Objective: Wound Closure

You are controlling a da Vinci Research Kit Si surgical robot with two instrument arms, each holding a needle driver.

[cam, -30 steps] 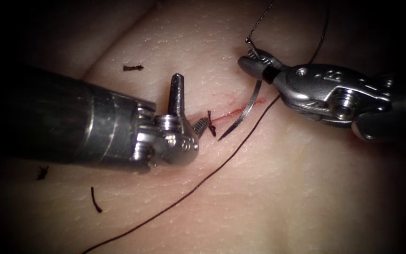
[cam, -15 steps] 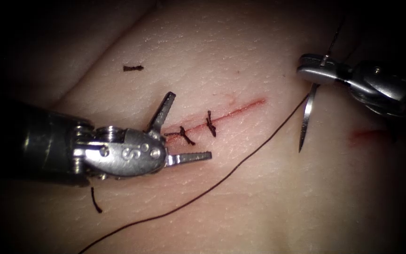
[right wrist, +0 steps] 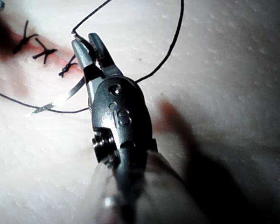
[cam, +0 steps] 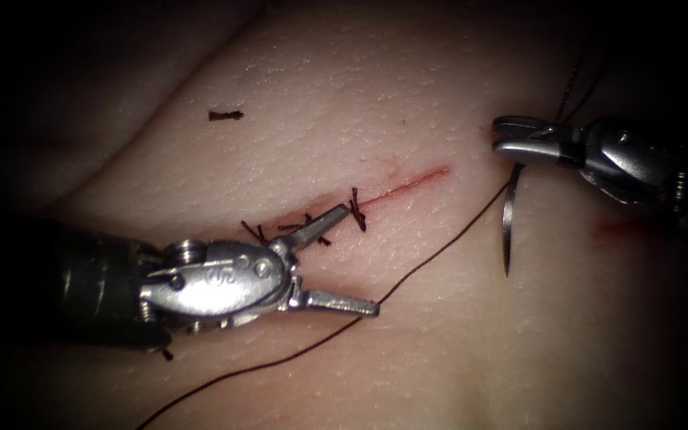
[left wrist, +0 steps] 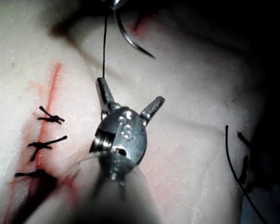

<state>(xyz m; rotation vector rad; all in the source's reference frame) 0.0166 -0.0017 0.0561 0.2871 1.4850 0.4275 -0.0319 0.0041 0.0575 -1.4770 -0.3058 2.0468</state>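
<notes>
Steel needle (cam: 509,219) hangs clamped, seemingly near its tail, in right claw (cam: 519,137); left claw (cam: 344,259) gapes, empty.

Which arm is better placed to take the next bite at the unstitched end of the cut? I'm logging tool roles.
Probably the right. The right tool grips the curved steel needle near its thread end, clear of the pale tissue, right of the red cut. The left tool is open, holding nothing, beside the dark stitches.

I'm working at a surgical training bench: pale pork tissue (cam: 408,334) with a stitched cut (cam: 408,185) at the frame's centre, lit by my endoscope, darkness all round its edges.
</notes>
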